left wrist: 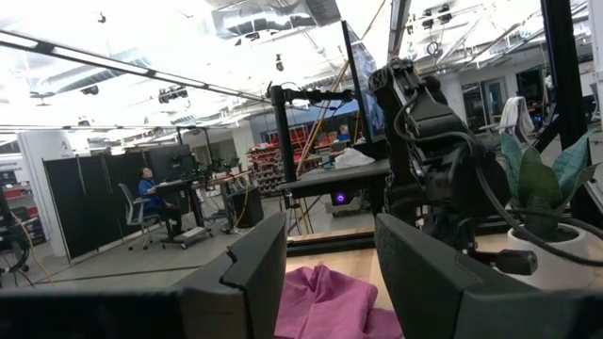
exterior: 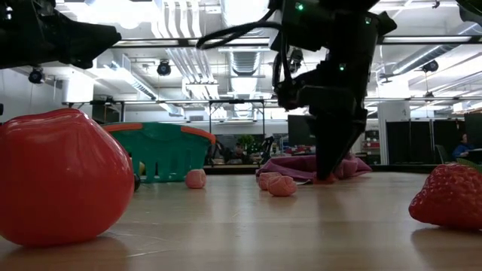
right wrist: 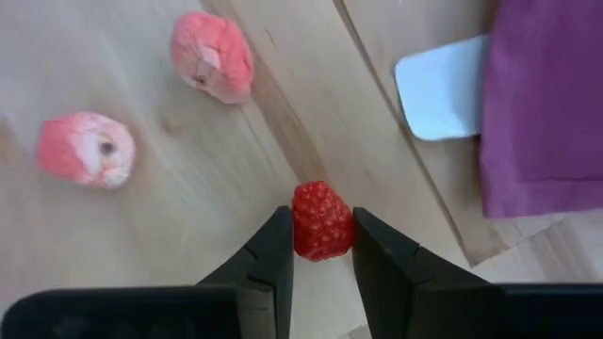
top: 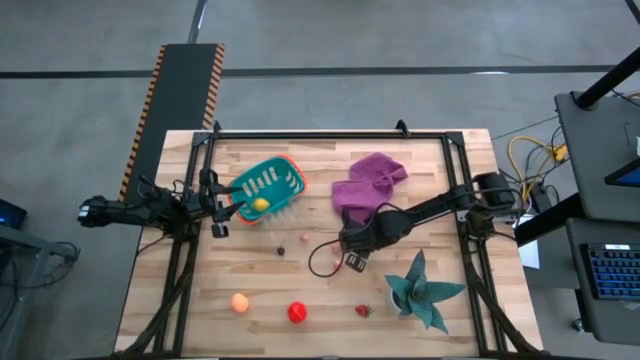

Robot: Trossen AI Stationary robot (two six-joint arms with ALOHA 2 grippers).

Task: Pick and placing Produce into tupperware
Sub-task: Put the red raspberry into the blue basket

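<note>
One small red raspberry-shaped toy berry (right wrist: 322, 219) sits between your right gripper (right wrist: 320, 247) jaws, which are clenched against its two sides while it rests on the pale wooden worktop (right wrist: 141, 235). Judge the grip before you lift: the berry is bumpy and tiny, so keep it centred on the pads and raise it straight up, slowly, so it cannot squirt out sideways. Two pink lumpy toy pieces (right wrist: 87, 149) lie near it toward the upper left of the right wrist view; you should clear them as you rise. A crumpled purple cloth (top: 368, 184) lies just beyond the gripper, so avoid dragging over it.

Your target, the teal slotted plastic basket with an orange rim (top: 262, 179), stands in the upper left-centre of the high view, already holding a yellow toy fruit (top: 261, 205). You will probably need a long carry leftward across the worktop.

Your right arm reaches in from the right edge, stretched diagonally to mid-worktop, wrist pointing down. Your left gripper (top: 222, 205) waits beside the basket, jaws parted around nothing.
</note>
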